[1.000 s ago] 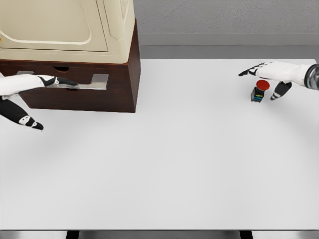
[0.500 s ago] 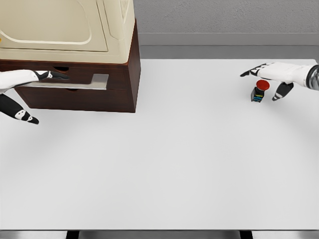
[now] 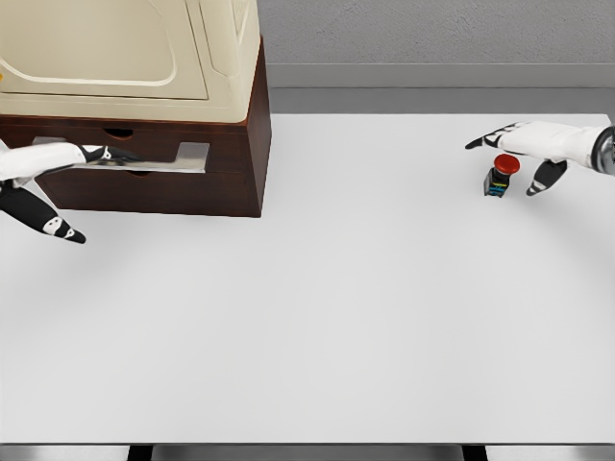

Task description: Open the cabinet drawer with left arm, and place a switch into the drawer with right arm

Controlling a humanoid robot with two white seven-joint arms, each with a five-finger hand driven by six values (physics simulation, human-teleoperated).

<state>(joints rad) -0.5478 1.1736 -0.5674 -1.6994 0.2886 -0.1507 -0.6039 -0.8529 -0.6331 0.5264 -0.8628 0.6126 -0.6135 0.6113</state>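
While the drawer is still shut, both hands sit at their own ends of the table (image 3: pixel 317 307).

Table: white, wide; cabinet at far left, switch at far right, well apart.
Cabinet (image 3: pixel 226 158): dark wood base under a cream appliance (image 3: pixel 125 53). Its left part is cut off by the picture edge.
Drawer (image 3: pixel 144 163): shut, no interior visible beside the metal handle plate (image 3: pixel 192 154).
Left hand (image 3: pixel 43 178): fingers spread, upper ones reaching along the drawer front, thumb hanging below near the table. Holds nothing that I can see.
Step in hand, judged: get the fingertips hooked firmly at the drawer lip, then pull straight out along the drawer's travel; a skewed pull could let them slip off.
Right hand (image 3: pixel 527 158): splayed over the switch, fingers above, thumb to its right, not closed on it.
Switch (image 3: pixel 500 176): upright on the table, red cap, dark body. Should wait until the drawer is well open.
Unclear: whether left fingertips truly touch the drawer; whether right fingers touch the red cap; drawer depth unseen.
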